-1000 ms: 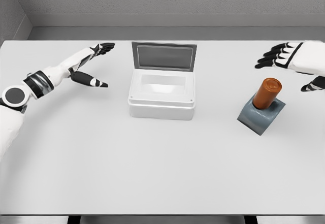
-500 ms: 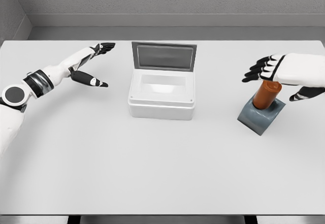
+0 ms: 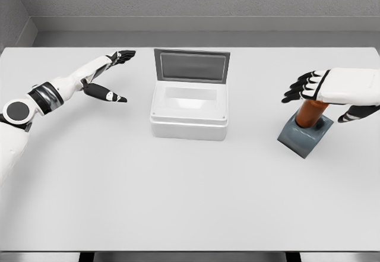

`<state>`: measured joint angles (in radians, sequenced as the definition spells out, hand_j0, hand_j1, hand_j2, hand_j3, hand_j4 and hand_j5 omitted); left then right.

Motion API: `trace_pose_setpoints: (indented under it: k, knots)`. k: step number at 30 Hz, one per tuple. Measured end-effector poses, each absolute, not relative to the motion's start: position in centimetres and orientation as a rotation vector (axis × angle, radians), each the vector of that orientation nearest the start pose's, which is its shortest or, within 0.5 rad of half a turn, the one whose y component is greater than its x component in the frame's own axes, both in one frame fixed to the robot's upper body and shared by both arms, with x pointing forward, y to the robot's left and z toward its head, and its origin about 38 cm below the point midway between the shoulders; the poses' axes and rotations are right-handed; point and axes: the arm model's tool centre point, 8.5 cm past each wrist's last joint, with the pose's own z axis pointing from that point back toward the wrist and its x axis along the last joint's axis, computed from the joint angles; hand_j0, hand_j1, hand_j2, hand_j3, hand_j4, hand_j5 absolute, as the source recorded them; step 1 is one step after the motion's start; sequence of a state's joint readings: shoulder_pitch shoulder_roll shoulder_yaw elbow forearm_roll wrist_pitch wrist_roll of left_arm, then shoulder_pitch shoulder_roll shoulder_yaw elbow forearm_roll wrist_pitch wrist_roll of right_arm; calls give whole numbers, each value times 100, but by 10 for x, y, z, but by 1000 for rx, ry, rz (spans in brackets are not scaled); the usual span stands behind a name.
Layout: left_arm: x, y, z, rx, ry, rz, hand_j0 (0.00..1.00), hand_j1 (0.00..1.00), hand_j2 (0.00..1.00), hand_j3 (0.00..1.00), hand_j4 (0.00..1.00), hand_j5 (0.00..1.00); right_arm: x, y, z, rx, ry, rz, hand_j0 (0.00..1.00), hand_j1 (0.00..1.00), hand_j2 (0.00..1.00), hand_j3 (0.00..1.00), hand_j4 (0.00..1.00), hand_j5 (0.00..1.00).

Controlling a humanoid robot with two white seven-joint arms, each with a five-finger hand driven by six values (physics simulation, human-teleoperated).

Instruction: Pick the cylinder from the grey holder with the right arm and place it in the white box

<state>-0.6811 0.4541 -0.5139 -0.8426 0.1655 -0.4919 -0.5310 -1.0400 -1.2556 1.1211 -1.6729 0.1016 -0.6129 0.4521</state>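
Right hand (image 3: 332, 90) sits directly over the orange-brown upright cylinder (image 3: 310, 114), palm down, its arm coming in from three o'clock. The black-tipped fingers (image 3: 300, 87) are spread and point toward nine o'clock, the thumb (image 3: 356, 113) hangs separately on the three o'clock side of the cylinder, and nothing is gripped. The palm covers the cylinder's top; whether it touches the top, I cannot tell.

The cylinder stands in the dark grey block-shaped holder (image 3: 304, 135), leaning slightly toward twelve o'clock, with only its lower body showing beneath the hand. Holder and cylinder are at the three o'clock side of the pale grey tabletop (image 3: 190, 196).

At the centre, a little toward twelve o'clock, the white rectangular box (image 3: 189, 112) has its grey-lined hinged lid (image 3: 191, 66) standing upright along the far edge, interior open and bare. It lies well apart from the holder, at the holder's nine o'clock.

Over at nine o'clock, the left hand (image 3: 107, 75) hangs above the table with fingers stretched out toward the box and thumb splayed low, holding nothing. Its white forearm runs back to the lower left edge
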Motion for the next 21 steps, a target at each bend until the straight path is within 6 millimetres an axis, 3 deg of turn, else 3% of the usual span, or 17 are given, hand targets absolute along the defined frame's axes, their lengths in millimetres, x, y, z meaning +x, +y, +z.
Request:
trace_pose_setpoints:
  k: [21]
  knots:
    - [516, 291, 142, -88, -1562, -1042, 100, 100, 100, 100, 100, 100, 393, -351, 296, -363, -1308, 2215, 100, 100, 100, 100, 100, 100]
